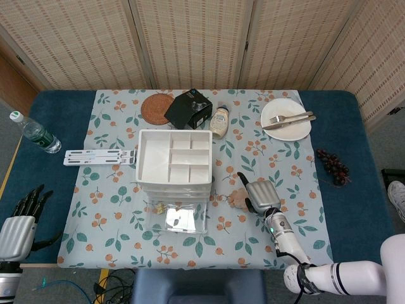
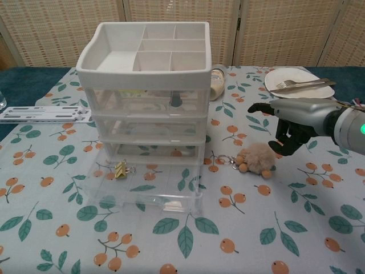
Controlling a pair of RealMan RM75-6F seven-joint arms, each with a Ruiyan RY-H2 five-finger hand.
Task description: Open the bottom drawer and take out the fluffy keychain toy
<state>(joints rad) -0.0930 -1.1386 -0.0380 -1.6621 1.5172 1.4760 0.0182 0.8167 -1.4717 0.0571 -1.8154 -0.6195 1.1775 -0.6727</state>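
Toy [image 2: 257, 160] lies on table [image 2: 296, 228]; right hand [image 2: 290, 127] open at its 1 o'clock; left hand [image 1: 18, 227] open; drawer [image 2: 140, 191] open.

tan fluffy keychain toy [image 2: 258, 159]; white drawer unit [image 2: 147, 74]

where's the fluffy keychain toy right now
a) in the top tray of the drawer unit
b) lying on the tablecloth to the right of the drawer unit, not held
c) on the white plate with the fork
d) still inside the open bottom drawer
b: the fluffy keychain toy lies on the tablecloth right of the drawer unit, with the right hand open just above it and not gripping it.
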